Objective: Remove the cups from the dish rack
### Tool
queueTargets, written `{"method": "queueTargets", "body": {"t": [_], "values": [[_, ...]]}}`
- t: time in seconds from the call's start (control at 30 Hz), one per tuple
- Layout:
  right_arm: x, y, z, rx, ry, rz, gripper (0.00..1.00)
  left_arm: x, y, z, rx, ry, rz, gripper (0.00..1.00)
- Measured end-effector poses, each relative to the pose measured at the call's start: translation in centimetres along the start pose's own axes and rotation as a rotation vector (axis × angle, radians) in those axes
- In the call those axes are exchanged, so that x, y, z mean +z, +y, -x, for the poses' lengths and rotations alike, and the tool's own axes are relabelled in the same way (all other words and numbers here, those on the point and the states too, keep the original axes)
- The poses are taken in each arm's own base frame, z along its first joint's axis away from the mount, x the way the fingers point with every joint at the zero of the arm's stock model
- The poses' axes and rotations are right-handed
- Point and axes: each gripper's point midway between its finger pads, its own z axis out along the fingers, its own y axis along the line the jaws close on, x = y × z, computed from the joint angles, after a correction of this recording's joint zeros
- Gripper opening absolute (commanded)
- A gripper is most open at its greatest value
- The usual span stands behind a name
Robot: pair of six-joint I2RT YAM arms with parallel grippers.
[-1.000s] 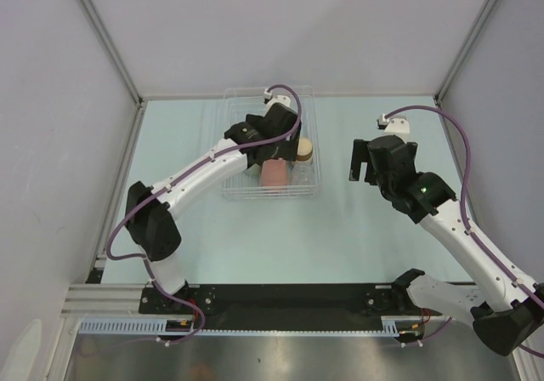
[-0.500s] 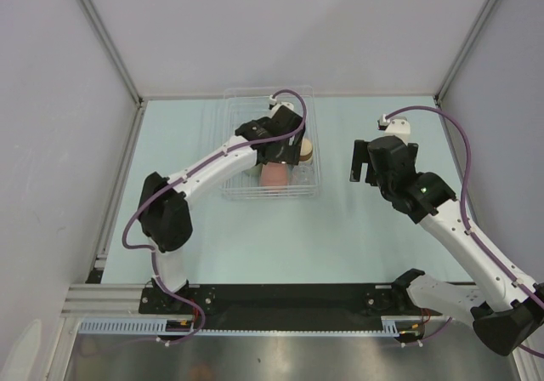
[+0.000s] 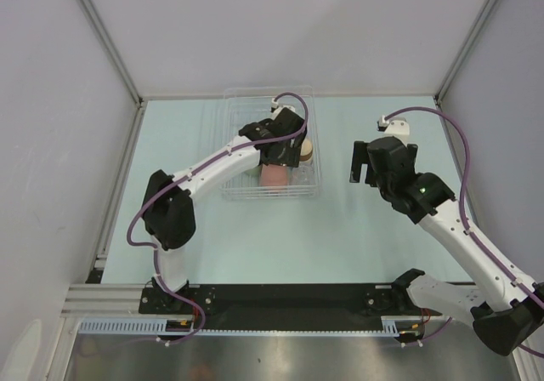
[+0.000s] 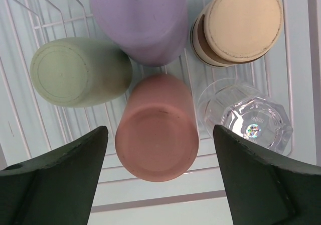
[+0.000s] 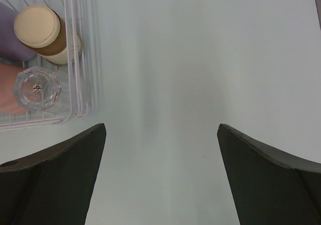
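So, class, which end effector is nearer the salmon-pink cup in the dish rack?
Left. The left end effector is directly above the salmon-pink cup, open; the right end effector is over the table, right of the dish rack.

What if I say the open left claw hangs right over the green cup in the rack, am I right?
Not the green cup: the left wrist view shows the open left gripper hanging right over the salmon-pink cup in the dish rack.

You have a pale mint worktop (image 3: 255,236) boxed by plain grey walls (image 3: 289,32), with metal posts (image 3: 105,36) at its far corners.
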Motion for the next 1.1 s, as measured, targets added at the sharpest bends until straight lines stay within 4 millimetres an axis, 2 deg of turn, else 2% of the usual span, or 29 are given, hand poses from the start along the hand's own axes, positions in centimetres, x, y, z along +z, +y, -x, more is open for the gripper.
{"method": "queueTargets", "body": {"t": [0.17, 0.23, 0.27, 0.37, 0.53, 0.63, 0.67, 1.1], "values": [[0.15, -0.06, -0.38, -0.006, 0.008, -0.003, 1.0, 0.08, -0.03, -0.07, -0.005, 0.002, 0.001, 0.7], [0.17, -0.04, -0.37, -0.005, 0.008, -0.003, 1.0, 0.08, -0.01, -0.07, -0.006, 0.002, 0.002, 0.68], [0.18, -0.03, -0.38, -0.005, 0.009, -0.003, 1.0, 0.08, -0.02, -0.08, -0.005, 0.003, 0.001, 0.59], [0.28, 0.0, -0.45, -0.007, 0.012, -0.004, 1.0, 0.08, -0.05, -0.05, -0.007, 0.002, 0.0, 0.49], [0.3, 0.0, -0.48, -0.008, 0.013, -0.005, 1.0, 0.09, -0.1, -0.07, -0.006, 0.002, -0.002, 0.43], [0.33, -0.01, -0.55, -0.009, 0.014, -0.005, 1.0, 0.1, -0.09, -0.08, -0.006, 0.003, -0.002, 0.22], [0.34, -0.01, -0.57, -0.009, 0.014, -0.005, 1.0, 0.1, -0.1, -0.08, -0.006, 0.003, -0.002, 0.01], [0.4, 0.02, -0.62, -0.009, 0.014, -0.005, 1.0, -0.07, 0.27, 0.07, 0.003, -0.005, 0.012, 0.0]]}}
